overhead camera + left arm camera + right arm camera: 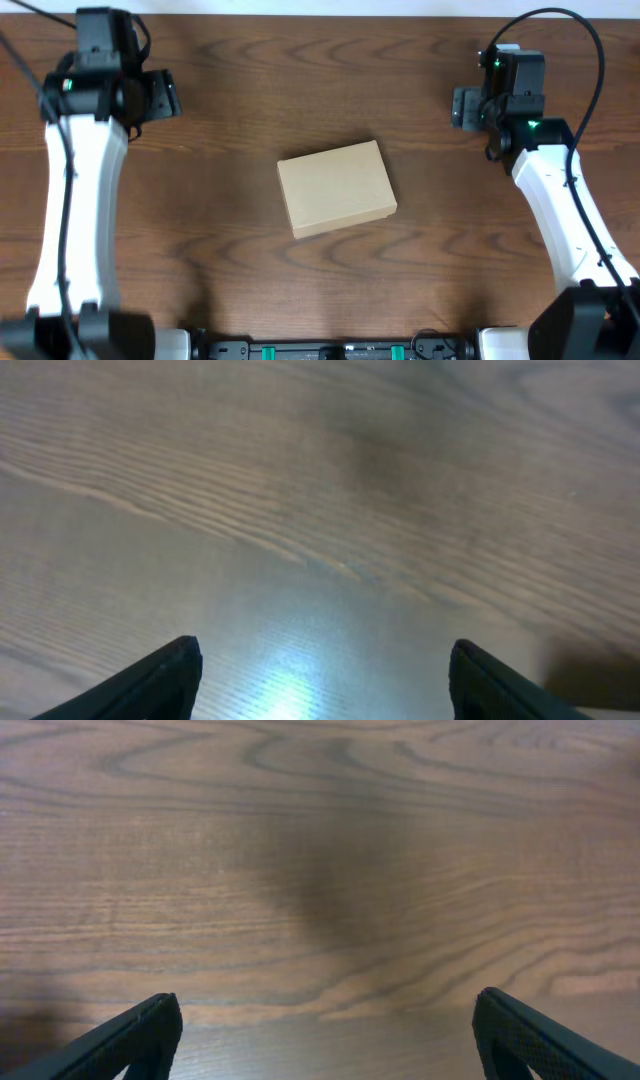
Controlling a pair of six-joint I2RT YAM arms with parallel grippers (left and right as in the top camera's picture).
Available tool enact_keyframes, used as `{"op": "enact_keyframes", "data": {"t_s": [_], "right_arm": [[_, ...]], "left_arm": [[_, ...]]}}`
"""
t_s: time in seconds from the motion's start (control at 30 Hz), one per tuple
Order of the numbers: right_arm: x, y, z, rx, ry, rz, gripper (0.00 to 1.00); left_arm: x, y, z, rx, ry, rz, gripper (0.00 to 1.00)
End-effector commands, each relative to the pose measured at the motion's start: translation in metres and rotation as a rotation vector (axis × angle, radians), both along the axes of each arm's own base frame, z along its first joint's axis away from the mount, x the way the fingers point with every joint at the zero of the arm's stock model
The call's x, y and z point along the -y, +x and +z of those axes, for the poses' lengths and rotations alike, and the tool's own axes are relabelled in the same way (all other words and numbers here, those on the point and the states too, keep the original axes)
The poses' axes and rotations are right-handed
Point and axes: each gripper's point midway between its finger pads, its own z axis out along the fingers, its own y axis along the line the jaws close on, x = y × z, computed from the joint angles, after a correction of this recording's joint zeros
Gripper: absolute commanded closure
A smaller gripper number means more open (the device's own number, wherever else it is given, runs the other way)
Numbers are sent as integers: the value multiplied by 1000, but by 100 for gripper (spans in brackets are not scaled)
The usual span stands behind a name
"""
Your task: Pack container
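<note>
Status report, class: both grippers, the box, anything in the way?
Left gripper open, empty. Right gripper open, empty. Box closed, centre, untouched. No obstruction seen.

The left arm and right arm have white links, black joints and thin black cables. Green lights glow by the right wrist. The fingers are black.
</note>
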Motion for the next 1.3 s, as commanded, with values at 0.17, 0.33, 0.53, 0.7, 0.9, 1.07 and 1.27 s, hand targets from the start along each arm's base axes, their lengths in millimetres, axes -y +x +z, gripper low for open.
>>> {"op": "enact_keyframes", "data": {"t_s": [0.17, 0.33, 0.53, 0.7, 0.9, 1.07, 1.27], "right_arm": [[5, -48, 41, 185, 86, -83, 10], [2, -93, 40, 286, 101, -63, 9], [-10, -134, 30, 347, 107, -8, 8], [-20, -157, 22, 322, 86, 57, 9], [-18, -176, 23, 313, 25, 49, 10], [-18, -177, 26, 322, 9, 58, 1], [-18, -177, 26, 324, 17, 51, 1]], "left_arm": [[15, -76, 14, 154, -53, -29, 19], [16, -115, -2, 233, -54, -13, 14], [21, -140, -7, 388, -42, -58, 6], [28, -154, -3, 455, -39, -107, 7], [28, -160, -3, 463, -38, -108, 5], [28, -161, -3, 460, -38, -107, 5], [28, -165, -9, 431, -41, -106, 5]]}}
